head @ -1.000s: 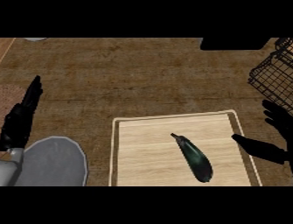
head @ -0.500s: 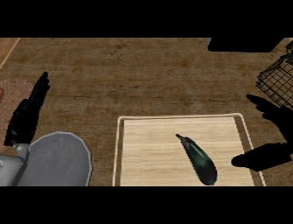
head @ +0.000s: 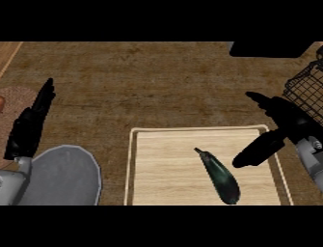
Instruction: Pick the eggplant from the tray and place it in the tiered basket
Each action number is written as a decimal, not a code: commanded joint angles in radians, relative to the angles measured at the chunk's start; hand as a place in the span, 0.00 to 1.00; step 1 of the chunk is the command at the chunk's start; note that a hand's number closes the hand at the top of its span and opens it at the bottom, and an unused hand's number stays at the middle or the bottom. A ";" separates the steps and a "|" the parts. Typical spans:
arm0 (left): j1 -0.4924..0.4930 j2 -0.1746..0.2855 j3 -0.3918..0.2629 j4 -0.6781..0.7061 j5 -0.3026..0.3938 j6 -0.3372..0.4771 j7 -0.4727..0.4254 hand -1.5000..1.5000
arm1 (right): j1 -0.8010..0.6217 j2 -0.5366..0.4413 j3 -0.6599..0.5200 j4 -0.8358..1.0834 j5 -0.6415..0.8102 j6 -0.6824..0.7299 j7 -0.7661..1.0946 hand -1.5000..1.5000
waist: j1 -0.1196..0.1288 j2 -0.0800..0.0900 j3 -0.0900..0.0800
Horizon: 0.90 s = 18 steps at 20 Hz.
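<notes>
The long dark eggplant [head: 219,177] lies on your pale wooden tray [head: 164,166]. Your black right hand [head: 286,126] hangs near it, fingers apart, holding nothing. Your left hand [head: 26,126] rests open.

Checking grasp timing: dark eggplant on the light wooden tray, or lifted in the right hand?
Not lifted. The dark eggplant lies flat on the light wooden tray; the black right hand is open, apart from it.

Single head cam, close, looking steeply down: counter [head: 156,82] ahead of left hand [head: 27,123] and right hand [head: 290,124]; unmirrored.
</notes>
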 commanded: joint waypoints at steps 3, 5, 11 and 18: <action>0.001 -0.030 -0.008 0.027 -0.028 0.020 -0.018 0.50 | -0.117 0.081 0.077 0.154 -0.044 0.047 0.254 0.00 | -0.003 0.002 0.000; -0.026 -0.015 0.012 0.044 -0.013 -0.006 -0.013 0.50 | -0.113 0.083 0.103 0.187 -0.039 0.056 0.234 0.00 | -0.014 0.001 0.001; 0.001 -0.023 0.029 0.044 -0.020 0.001 -0.034 0.50 | -0.129 0.141 0.193 0.217 -0.024 0.031 0.276 0.00 | -0.023 -0.003 0.001; 0.030 -0.032 0.023 -0.027 -0.038 0.007 0.004 0.50 | -0.104 0.125 0.235 0.167 -0.026 0.019 0.283 0.00 | -0.028 -0.010 0.002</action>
